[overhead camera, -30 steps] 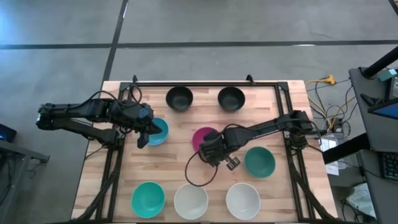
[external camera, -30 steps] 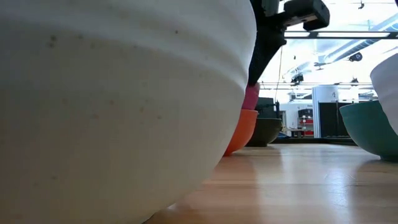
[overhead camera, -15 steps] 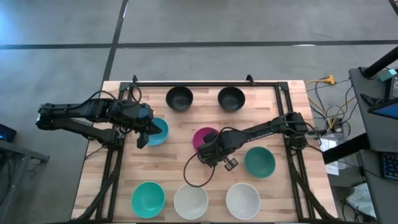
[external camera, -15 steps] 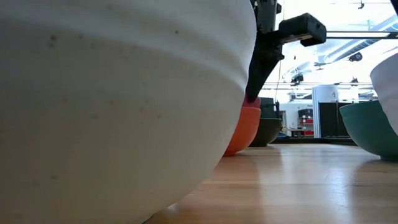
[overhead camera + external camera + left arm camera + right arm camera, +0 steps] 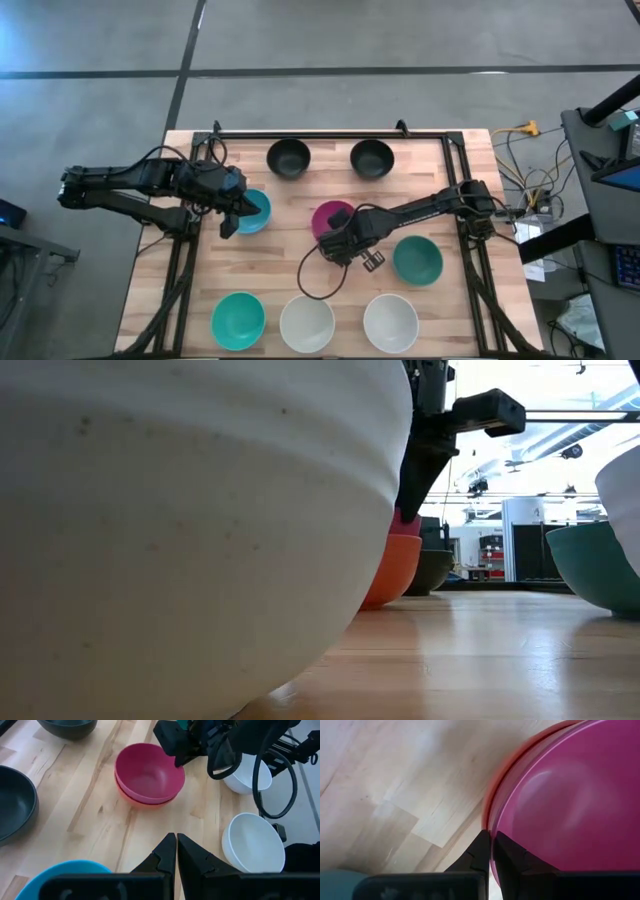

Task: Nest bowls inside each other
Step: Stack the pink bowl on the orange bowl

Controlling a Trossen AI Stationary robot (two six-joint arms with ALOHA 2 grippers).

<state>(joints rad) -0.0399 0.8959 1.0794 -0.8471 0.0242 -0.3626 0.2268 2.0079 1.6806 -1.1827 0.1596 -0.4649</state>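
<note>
A magenta bowl sits inside a red bowl at the table's middle. My right gripper points down at the near right rim of the magenta bowl and is shut on it. My left gripper hangs shut and holds nothing, over a blue bowl that stands on the table. Two black bowls stand at the far side. A teal bowl stands on the right. Another teal bowl and two white ones line the near edge. My right gripper pinches the magenta bowl's rim, one finger inside the bowl and one outside. The fingers come from above, pointing down. The bowl sits nested in the red bowl, its rim a little above the red rim.
A dark frame runs along the table's far edge and both sides. A black cable loops below my right arm over the bare wood between the bowls. In the low view a white bowl fills the foreground.
My right gripper has sunk a little with the magenta bowl. The bowl's rim stood well above the red bowl a second ago and now lies close upon it. The gripper stays shut on the rim.
</note>
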